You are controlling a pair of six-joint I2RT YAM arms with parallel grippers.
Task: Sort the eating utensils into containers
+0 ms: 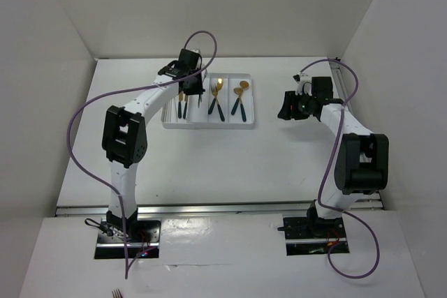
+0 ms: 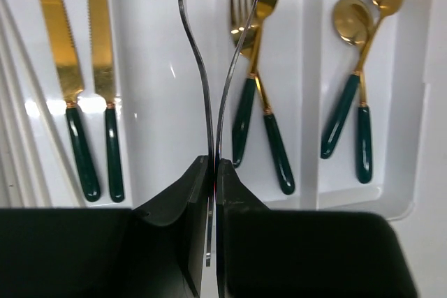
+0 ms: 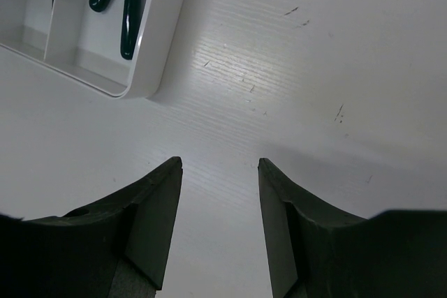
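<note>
The white tray (image 1: 209,126) lies at the back middle of the table. Its compartments hold two gold knives (image 2: 59,47), two gold forks (image 2: 244,68) and two gold spoons (image 2: 353,22), all with dark green handles. My left gripper (image 2: 213,162) hangs over the tray between the knives and the forks (image 1: 194,90). It is shut on a thin silver fork (image 2: 209,123) seen edge-on; two curved silver edges rise from the jaws, so it may be one piece or two. My right gripper (image 3: 220,162) is open and empty over bare table, right of the tray (image 1: 283,111).
The tray's near right corner (image 3: 150,68) shows in the right wrist view. Enclosure walls stand left, right and behind. A metal rail (image 1: 209,209) runs along the table's front edge. Fork tines (image 1: 116,292) show at the bottom edge, off the table.
</note>
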